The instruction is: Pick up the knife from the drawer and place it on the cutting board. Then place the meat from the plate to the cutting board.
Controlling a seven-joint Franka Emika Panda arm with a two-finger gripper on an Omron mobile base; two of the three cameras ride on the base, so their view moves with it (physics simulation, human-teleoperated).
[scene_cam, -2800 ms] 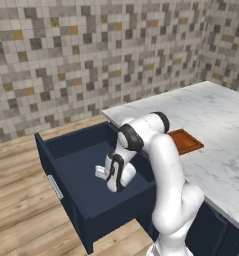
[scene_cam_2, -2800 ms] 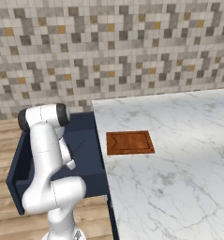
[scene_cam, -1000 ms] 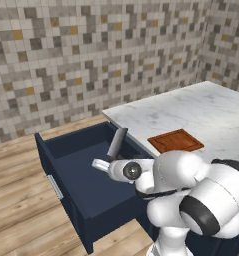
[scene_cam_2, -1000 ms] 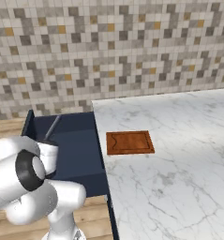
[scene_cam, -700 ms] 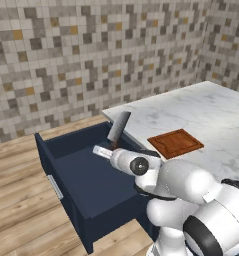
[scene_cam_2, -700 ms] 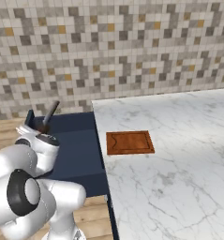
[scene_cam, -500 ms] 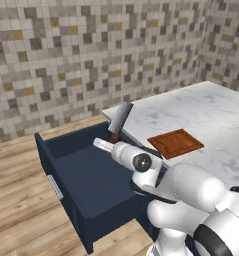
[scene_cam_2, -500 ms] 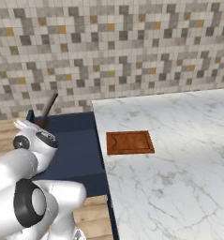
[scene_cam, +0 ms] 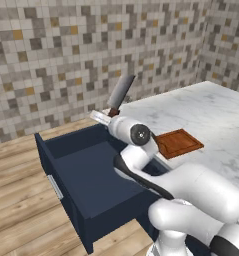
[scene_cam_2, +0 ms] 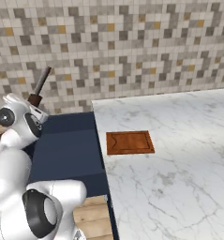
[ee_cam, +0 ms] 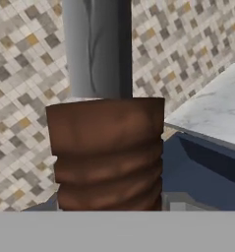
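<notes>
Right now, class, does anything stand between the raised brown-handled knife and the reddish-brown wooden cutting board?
Nothing visible does. The brown-handled, grey-bladed knife is held up above the open navy drawer, and the white marble counter around the reddish-brown wooden cutting board is bare.

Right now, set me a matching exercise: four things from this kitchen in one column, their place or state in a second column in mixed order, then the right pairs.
Things:
1. knife
2. drawer
3. cutting board
4. counter

Place or state:
A. pulled open, navy inside
B. white marble, bearing the board
C. held up above the drawer, blade pointing upward
D. lying flat on the marble, nothing on it

Pairs: 1-C, 2-A, 3-D, 4-B
</notes>
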